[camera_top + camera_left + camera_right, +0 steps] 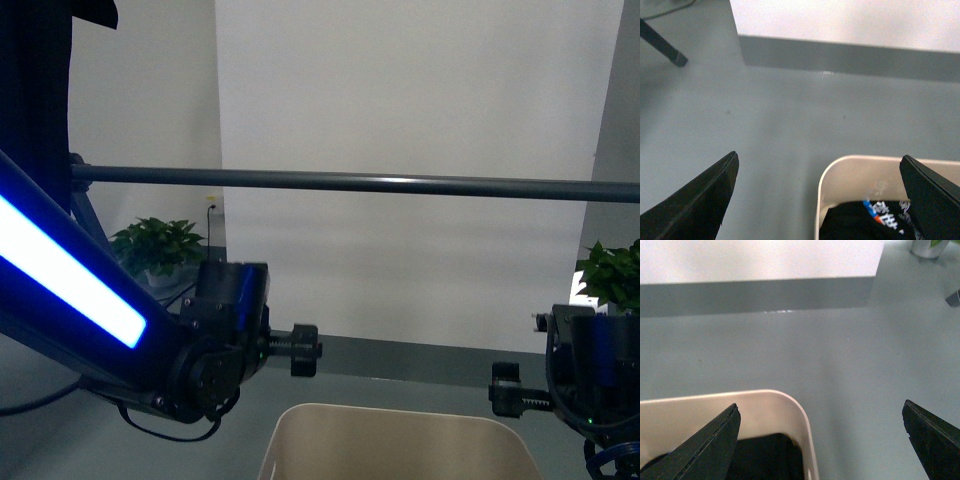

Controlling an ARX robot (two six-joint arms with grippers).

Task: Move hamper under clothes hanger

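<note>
While both arms hover at either side of the hamper (pixel 395 440), each claw stands spread wide and grasps nothing: in the left wrist view the left claw (pixel 820 195) straddles the hamper's far left corner, one finger outside over bare floor (pixel 765 115) and the other over the bin's inside, and the right claw (pixel 820 435) mirrors this at the opposite corner. Neither claw visibly touches the beige rim. Inside the bin lies dark clothing (pixel 865 222) with a coloured print. From the front view the hamper sits low and centred between the arms, and the clothes hanger (pixel 350 181) runs as a long horizontal bar above and beyond it, in front of the white wall (pixel 400 90); potted plants (pixel 158 247) stand to either side. Judging by this, the bin looks near the bar's line but whether it lies fully beneath cannot be told, so the move seems either close to finished or still needing a short push forward.
</note>
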